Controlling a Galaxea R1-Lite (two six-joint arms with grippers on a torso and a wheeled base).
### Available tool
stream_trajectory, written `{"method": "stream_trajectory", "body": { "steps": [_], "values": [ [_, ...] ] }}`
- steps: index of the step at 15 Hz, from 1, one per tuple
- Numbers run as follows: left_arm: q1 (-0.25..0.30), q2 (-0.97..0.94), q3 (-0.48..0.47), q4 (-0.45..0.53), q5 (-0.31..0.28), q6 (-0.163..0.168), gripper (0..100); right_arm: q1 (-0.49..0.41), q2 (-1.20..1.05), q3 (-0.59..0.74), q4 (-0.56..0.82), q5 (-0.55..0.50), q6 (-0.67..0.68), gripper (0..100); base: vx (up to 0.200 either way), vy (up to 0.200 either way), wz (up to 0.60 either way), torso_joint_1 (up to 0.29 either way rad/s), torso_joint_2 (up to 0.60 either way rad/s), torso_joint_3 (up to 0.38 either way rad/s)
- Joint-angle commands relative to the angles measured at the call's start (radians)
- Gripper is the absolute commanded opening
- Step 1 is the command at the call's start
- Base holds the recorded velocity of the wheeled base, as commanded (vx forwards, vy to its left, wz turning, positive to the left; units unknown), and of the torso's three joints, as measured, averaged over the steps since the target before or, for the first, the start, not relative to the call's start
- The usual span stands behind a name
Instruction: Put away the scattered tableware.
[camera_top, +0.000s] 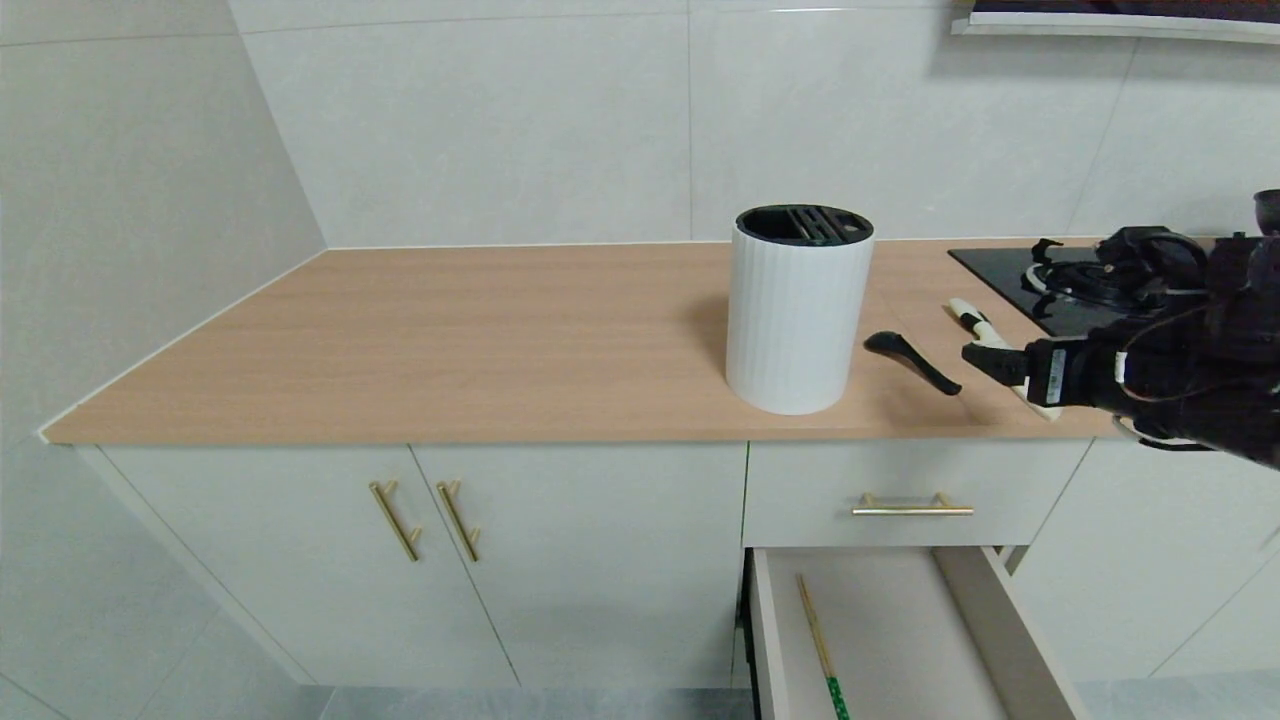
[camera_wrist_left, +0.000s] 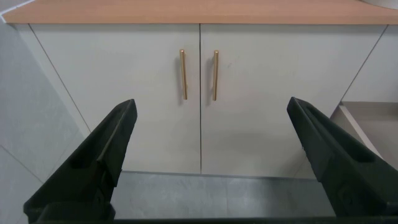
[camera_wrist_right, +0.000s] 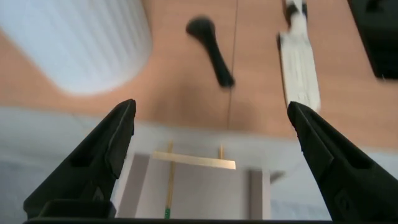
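My right gripper (camera_wrist_right: 210, 112): spread wide, staged near black long-handled spoon (camera_top: 910, 360) and white knife (camera_top: 985, 330), likely for a pick. Both lie loose on wooden counter (camera_top: 500, 340) beside white ribbed holder (camera_top: 797, 310). Left gripper (camera_wrist_left: 210, 106): spread too, parked facing cabinet doors (camera_wrist_left: 249, 93).

Pale tiled wall (camera_top: 500, 120), wooden countertop (camera_top: 450, 340), white cabinets (camera_top: 300, 570) with brass handles (camera_top: 395, 521).

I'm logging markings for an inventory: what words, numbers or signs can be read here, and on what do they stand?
No text can be read.
Small white label on the right gripper: too small to read.
White holder and black spoon: no print visible.
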Motion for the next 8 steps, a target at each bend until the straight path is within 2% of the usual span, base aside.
{"method": "stream_trajectory", "body": {
  "steps": [1, 8],
  "values": [
    [0.000, 0.000, 0.000, 0.000, 0.000, 0.000, 100, 0.000, 0.127, -0.104, -0.004, 0.009, 0.000, 100, 0.000, 0.000, 0.00, 0.000, 0.00, 0.000],
    [0.000, 0.000, 0.000, 0.000, 0.000, 0.000, 100, -0.017, 0.321, -0.132, -0.101, 0.044, -0.005, 100, 0.000, 0.000, 0.00, 0.000, 0.00, 0.000]
  ]
}}
